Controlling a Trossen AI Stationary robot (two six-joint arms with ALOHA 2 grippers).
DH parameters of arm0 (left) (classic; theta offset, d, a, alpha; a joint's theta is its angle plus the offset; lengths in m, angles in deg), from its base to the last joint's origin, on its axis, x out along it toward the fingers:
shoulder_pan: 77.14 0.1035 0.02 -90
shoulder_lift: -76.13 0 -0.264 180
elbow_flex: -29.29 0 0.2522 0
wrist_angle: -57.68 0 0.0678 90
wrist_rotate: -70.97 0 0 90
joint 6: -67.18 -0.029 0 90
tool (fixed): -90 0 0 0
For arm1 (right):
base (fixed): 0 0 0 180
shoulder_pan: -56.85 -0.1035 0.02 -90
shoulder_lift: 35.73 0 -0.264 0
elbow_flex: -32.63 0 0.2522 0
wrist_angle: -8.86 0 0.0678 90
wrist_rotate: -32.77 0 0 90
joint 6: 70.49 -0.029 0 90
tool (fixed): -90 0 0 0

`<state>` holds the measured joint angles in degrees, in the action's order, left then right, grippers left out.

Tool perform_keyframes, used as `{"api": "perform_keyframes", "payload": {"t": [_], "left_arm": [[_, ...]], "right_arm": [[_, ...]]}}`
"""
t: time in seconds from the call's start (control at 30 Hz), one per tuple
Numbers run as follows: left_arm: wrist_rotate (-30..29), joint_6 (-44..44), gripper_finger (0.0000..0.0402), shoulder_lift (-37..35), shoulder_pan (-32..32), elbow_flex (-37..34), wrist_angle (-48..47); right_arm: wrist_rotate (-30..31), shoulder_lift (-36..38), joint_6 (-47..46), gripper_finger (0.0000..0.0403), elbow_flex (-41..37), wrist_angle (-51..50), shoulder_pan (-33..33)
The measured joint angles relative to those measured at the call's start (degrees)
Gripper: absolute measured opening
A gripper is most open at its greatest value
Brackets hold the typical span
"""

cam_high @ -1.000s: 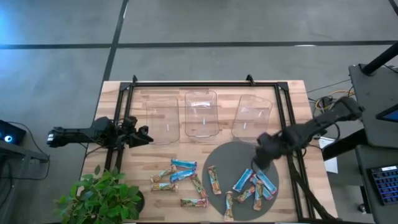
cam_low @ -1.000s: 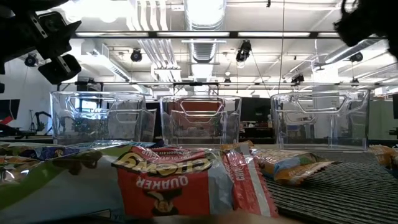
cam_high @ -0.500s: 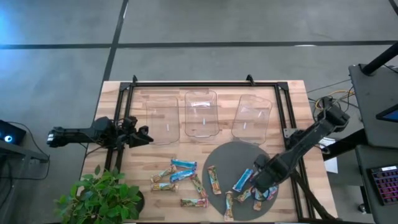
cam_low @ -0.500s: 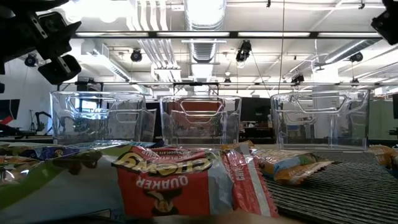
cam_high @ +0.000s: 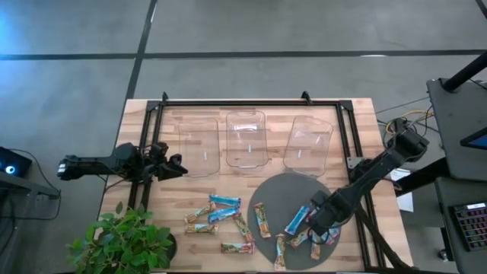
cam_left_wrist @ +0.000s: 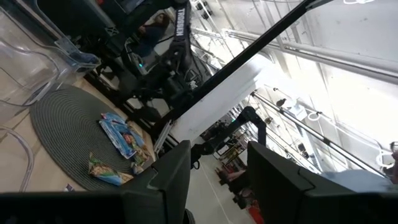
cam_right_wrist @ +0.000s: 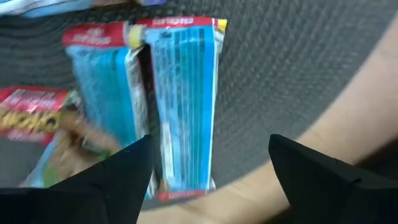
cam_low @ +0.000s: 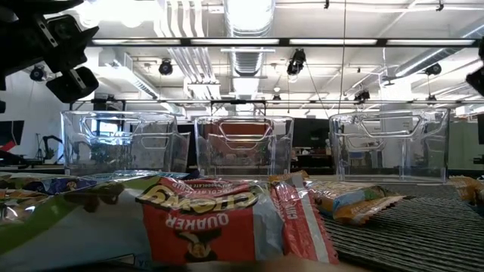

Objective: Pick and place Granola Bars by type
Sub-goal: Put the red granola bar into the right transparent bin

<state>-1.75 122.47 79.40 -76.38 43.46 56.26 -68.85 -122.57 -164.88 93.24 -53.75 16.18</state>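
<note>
Granola bars lie in two groups. Several blue and tan bars rest flat on the wood. Others lie on the round grey mat. My right gripper is low over the mat's right side. In the right wrist view it is open, with a blue bar lying flat on the mat between and ahead of its fingers, and a second blue bar beside it. My left gripper waits open near the table's left edge, off the table top.
Three clear plastic trays stand in a row on the far half of the table. A potted plant sits at the near left corner. A black frame runs around the table's far and side edges.
My right gripper has moved from above the mat's far edge toward the table's near edge and down, ending low over the blue bars on the mat's right side. Most of that travel came in the first half second. The bars have not shifted.
</note>
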Motion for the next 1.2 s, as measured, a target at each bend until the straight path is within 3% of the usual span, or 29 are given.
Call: {"api": "perform_keyframes", "payload": {"t": [0.43,0.97,1.2], "left_arm": [[-0.01,0.0,0.0142,-0.02,0.01,0.02,-0.3],[0.0,0.01,0.0142,-0.01,0.01,0.01,-0.49],[0.0,0.0,0.0142,-0.02,0.01,0.01,-0.5]], "right_arm": [[2.37,-2.48,1.76,0.0283,-2.27,2.97,0.07],[2.79,-1.7,-1.59,0.0101,-3.58,3.7,0.07],[13.04,9.61,-6.6,0.0073,-1.69,4.57,0.07]]}}
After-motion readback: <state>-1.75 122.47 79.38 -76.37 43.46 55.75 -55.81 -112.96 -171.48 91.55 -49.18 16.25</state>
